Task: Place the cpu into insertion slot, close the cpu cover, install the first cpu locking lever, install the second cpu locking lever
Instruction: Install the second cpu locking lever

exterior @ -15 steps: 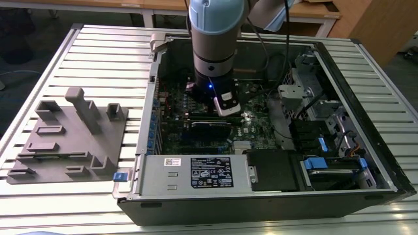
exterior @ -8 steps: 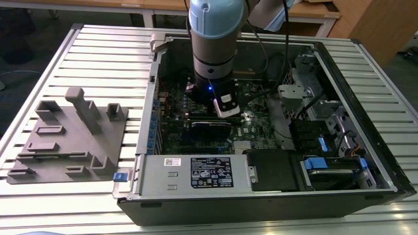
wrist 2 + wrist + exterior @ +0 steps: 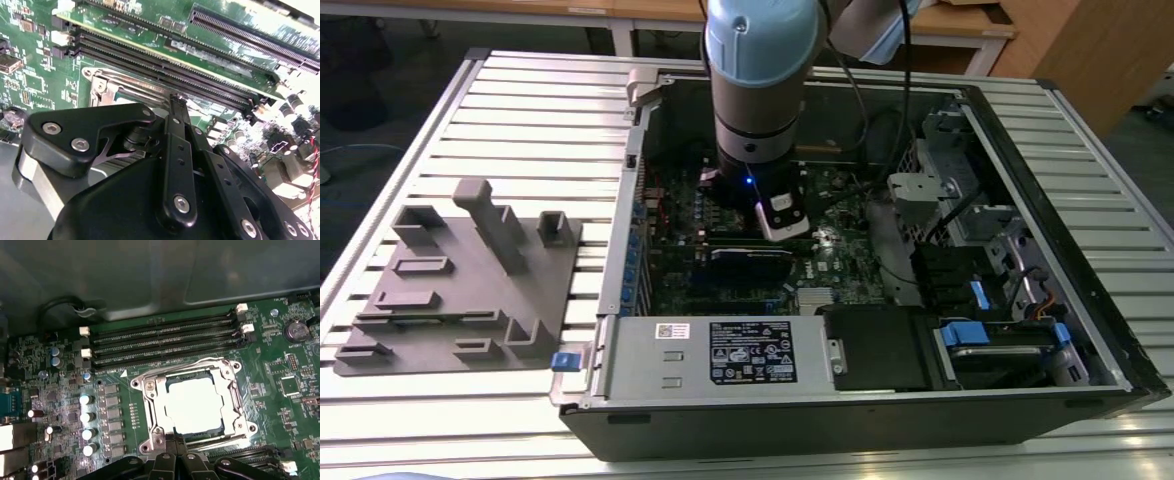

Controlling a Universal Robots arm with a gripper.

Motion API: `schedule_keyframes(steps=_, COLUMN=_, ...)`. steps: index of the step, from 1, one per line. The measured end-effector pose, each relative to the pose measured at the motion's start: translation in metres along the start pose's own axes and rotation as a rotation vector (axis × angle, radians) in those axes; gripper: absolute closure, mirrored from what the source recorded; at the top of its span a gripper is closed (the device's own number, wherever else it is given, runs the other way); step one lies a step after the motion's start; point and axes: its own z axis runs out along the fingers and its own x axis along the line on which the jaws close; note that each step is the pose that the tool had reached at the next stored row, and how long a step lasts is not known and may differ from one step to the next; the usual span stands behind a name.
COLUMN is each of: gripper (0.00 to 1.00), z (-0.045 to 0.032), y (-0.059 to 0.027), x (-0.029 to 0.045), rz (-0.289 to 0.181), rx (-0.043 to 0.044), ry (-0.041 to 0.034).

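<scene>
In the first wrist view the cpu (image 3: 195, 405), a dull silver square, lies flat in the insertion slot, whose dark edge (image 3: 187, 376) shows around it. The silver cpu cover (image 3: 150, 410) lies down around the chip like a frame. A thin wire locking lever (image 3: 210, 361) runs along the cover's side by the memory slots. My gripper (image 3: 175, 452) hangs at the socket's opposite edge with its black fingers drawn together and nothing seen between them. In the second wrist view the gripper (image 3: 175, 100) tip sits just over the cover's metal frame (image 3: 105, 85). In the exterior view the arm (image 3: 761, 120) reaches down into the open computer case.
Long black memory slots (image 3: 165, 340) border the socket, with upright capacitors (image 3: 87, 415) and a coin battery (image 3: 297, 330) to its sides. The case walls, a power supply (image 3: 720, 355) and drive bays (image 3: 1001, 340) ring the green motherboard (image 3: 720, 270). A grey fixture (image 3: 454, 280) sits at the exterior view's left.
</scene>
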Motion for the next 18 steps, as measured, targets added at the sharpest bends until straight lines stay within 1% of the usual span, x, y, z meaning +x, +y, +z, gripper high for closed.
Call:
schedule_keyframes(steps=2, gripper=0.89, z=0.0007, y=0.0001, x=0.0, rz=0.001, rx=-0.01, ry=0.0014)
schedule_keyframes(steps=5, gripper=0.89, z=0.0007, y=-0.0002, x=0.0002, rz=0.002, rx=-0.0214, ry=0.004)
schedule_keyframes(steps=8, gripper=0.89, z=0.0007, y=-0.0001, x=0.0002, rz=0.002, rx=-0.0266, ry=0.0048)
schedule_keyframes(steps=10, gripper=0.89, z=-0.0017, y=0.0004, x=0.0001, rz=0.002, rx=-0.0275, ry=0.0051)
schedule_keyframes(steps=12, gripper=0.89, z=-0.0079, y=0.002, x=-0.0001, rz=0.002, rx=-0.0278, ry=0.0051)
schedule_keyframes(steps=18, gripper=0.89, z=-0.0318, y=0.008, x=-0.0008, rz=0.002, rx=-0.0277, ry=0.0052)
